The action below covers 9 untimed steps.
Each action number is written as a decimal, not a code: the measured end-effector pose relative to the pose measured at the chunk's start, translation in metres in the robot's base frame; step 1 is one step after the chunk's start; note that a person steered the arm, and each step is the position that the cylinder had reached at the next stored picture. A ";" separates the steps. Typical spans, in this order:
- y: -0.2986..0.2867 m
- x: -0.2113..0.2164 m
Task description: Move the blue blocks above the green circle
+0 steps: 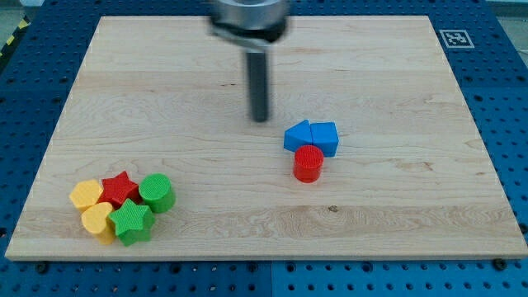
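Right now my tip (261, 119) sits on the pale wooden tabletop (396, 214), just up and to the view's left of the two ribbed blue plastic blocks (312, 137). One looks like a cube and the other has angled faces, though its exact shape is hard to tell. They touch each other, and a red plastic cylinder (308, 163) touches them from below. There are no fingers on this rig, only the bare dark rod, so nothing is grasped or released.

The green circle, a ribbed green plastic cylinder (156, 192), stands far off near the view's bottom left, packed against a red star (120, 188), a green star (131, 221) and two yellow blocks (92, 208) of unclear shape.

I judge the step in hand to be the approach, with the push not yet begun. The next move likely calls for rounding to the blue pair's right side, then driving them leftward to land above the green cylinder, leaving the red cylinder behind.
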<state>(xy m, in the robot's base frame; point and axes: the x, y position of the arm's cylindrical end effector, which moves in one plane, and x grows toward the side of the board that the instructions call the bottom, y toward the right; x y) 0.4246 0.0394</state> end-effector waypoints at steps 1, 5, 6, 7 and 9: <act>0.092 0.000; 0.024 0.048; -0.048 0.048; -0.101 0.048; -0.115 0.048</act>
<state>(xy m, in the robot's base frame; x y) 0.4723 -0.0754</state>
